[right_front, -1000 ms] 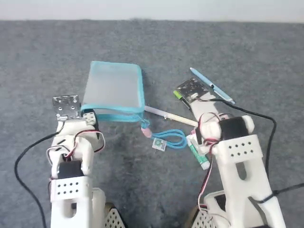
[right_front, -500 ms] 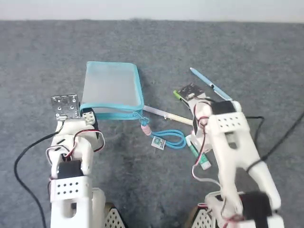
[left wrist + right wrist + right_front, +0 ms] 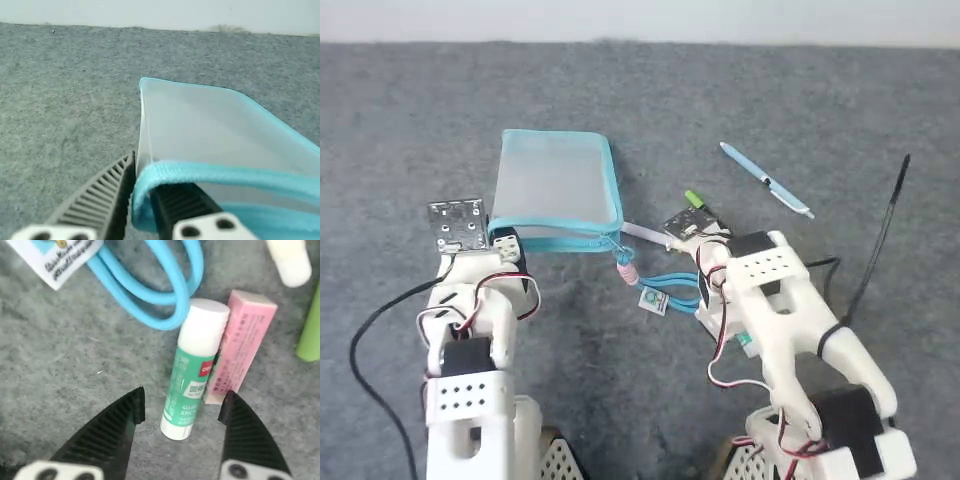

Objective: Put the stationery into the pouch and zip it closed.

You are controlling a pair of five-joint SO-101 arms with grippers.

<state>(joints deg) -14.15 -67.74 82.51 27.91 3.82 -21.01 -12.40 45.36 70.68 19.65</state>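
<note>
Pinches the rim of the pouch (image 3: 200, 130) with the left gripper (image 3: 145, 175), likely steadying its mouth. Spreads the right gripper (image 3: 184, 395) wide astride the glue stick (image 3: 192, 370) beside the eraser (image 3: 240, 360), apparently lining up a grasp, apart from the pouch.

A grey, fuzzy, felt-like table covering (image 3: 820, 100) spreads wide here, evenly lit in soft light. Along the far edge of that covering runs a plain pale wall (image 3: 640, 18), flat and bright.
</note>
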